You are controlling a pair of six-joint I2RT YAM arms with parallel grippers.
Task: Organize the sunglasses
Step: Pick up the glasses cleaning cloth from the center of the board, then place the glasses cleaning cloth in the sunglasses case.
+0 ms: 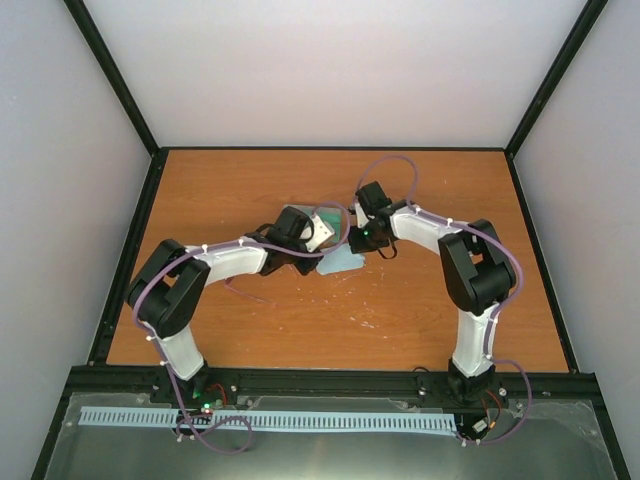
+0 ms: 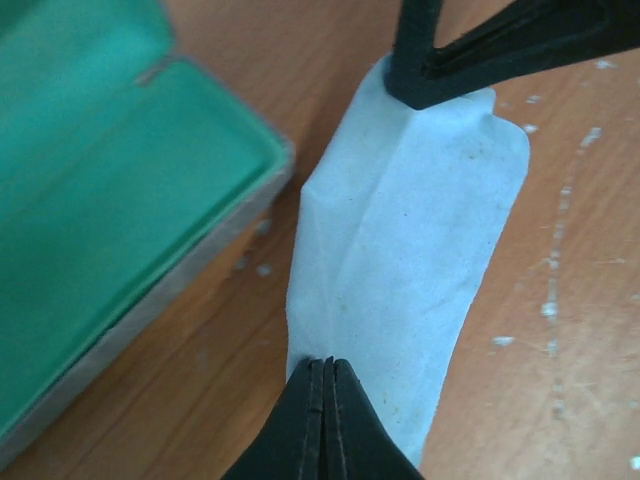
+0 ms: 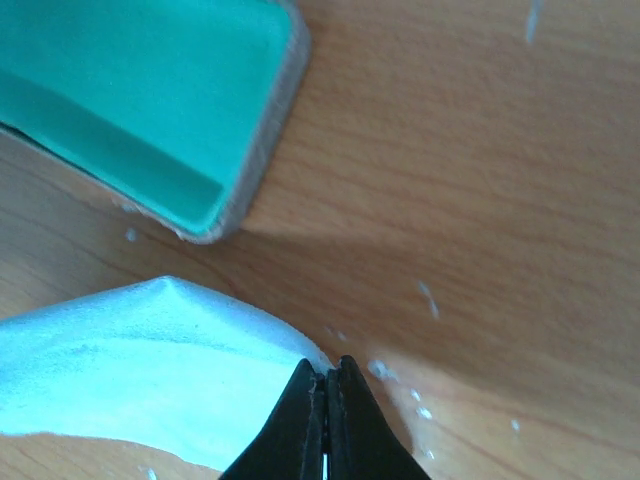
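Both wrist views crop the case (image 2: 130,200) at the left edge; overhead, arms (image 1: 235,260) hide most of it.

Pale blue cloth (image 2: 400,260), teal-lined, seemingly grey case (image 2: 120,200), black fingers (image 2: 305,430), white-flecked orange wood-grain table (image 3: 480,180).

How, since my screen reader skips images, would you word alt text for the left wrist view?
The left pincer, shut, pinches the near edge of a creased light blue cloth on a wooden table, while the right pincer grips its far corner. An open grey case with teal lining lies at left, apart from the cloth.
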